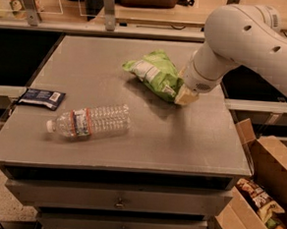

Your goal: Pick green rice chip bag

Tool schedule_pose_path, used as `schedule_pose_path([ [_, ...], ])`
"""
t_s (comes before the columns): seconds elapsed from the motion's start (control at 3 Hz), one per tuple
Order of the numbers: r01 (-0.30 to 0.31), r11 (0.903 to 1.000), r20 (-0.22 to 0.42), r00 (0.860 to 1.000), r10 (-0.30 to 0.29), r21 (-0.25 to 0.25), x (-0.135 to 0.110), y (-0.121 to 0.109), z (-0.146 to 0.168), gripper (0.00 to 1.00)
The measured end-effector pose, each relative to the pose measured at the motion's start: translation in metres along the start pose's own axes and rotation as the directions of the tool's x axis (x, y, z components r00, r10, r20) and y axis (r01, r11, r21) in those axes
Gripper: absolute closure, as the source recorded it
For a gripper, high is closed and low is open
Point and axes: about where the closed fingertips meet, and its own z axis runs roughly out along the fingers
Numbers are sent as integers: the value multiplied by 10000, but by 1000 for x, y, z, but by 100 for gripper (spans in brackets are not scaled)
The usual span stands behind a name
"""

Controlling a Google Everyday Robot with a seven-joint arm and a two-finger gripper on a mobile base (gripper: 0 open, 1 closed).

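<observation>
The green rice chip bag [155,72] is a puffy lime-green bag with a white label patch, at the back middle of the grey table [181,143]. My gripper [182,92] comes in from the right and is shut on the bag's right end. One cream fingertip [186,96] shows below the bag; the other is hidden behind it. The bag is tilted and casts a shadow on the table under its left part, so it looks slightly raised. The white arm [242,39] covers the table's back right corner.
A clear plastic water bottle [88,122] lies on its side at the front left. A small flat dark-blue packet [41,98] lies at the left edge. An open cardboard box [261,193] with items stands on the floor to the right. Drawers sit under the table.
</observation>
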Motion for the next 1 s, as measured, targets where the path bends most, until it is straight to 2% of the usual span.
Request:
schedule_pose_path([
  [0.33,-3,10000,-16,10000,3,-20,0,0,0,100],
  [0.67,122,9996,-9,9999,-121,265,-10,5,-19,100],
  [1.0,-21,9970,547,9985,-21,767,-17,6,-39,100],
])
